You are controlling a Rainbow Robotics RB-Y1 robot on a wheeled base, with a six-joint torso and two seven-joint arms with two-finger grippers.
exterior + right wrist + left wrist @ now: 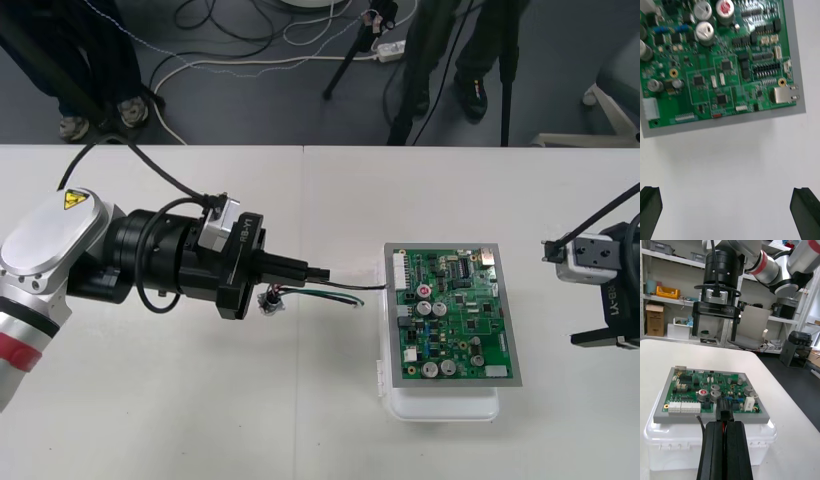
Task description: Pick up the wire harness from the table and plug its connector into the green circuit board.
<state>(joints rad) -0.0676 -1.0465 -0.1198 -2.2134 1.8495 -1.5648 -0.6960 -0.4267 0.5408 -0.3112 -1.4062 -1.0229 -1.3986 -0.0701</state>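
- Two black fingers (713, 450) of the left gripper (318, 272) are pressed together. The small black plug (724, 409) of the wire harness (335, 297) is clamped at their tips, and a red wire is seen between them.
- The plug is held a little short of the left edge of the green circuit board (455, 315). It is not seated in a connector there.
- The thin wires are led back to the left beneath the left gripper, and the round metal socket (270, 301) is found under the gripper's body. Whether the socket rests on the table (200, 400) cannot be told.
- The board is carried on a white base (440, 402), which is set to the right of the table's middle.
- The right gripper (715, 329) is positioned at the right side of the board, apart from it. Its fingers (650, 210) are spread wide, and nothing is held between them.
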